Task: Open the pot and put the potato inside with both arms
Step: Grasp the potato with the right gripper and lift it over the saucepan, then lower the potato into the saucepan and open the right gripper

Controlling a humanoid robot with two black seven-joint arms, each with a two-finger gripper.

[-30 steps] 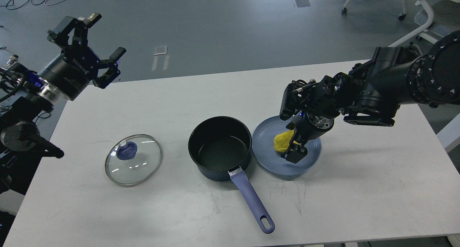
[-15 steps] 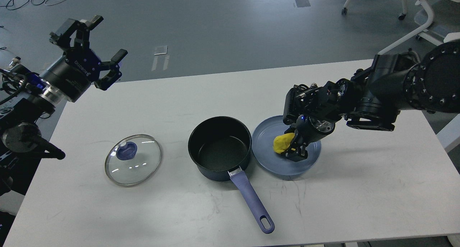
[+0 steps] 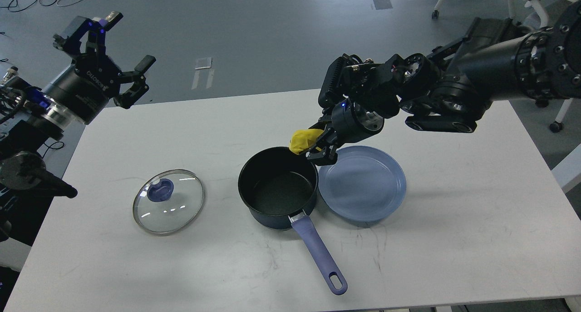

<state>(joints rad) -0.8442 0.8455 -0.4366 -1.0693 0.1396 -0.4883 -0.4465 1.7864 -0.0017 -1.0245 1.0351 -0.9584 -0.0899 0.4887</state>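
Across the white surface [image 3: 454, 239] little has shifted; the change of the last second belongs to the right arm, which has swung up and leftward off the plate [image 3: 363, 185] and now reaches over the far rim of the pot [image 3: 278, 187]. The pot stands open, empty and dark inside, its handle pointing toward the near edge, and touches the plate on its right, which is now bare. The lid [image 3: 168, 201] lies flat, well to the left of the pot, as it did before. The left gripper [image 3: 111, 51], raised off the far left corner, is spread wide and carries nothing. The right gripper [image 3: 317, 145] is clamped on the potato [image 3: 303, 140], a yellow lump that a second ago sat on the plate and now hangs just above the pot's far rim. Grasping looks finished, and I judge only the release over the pot's middle remains.
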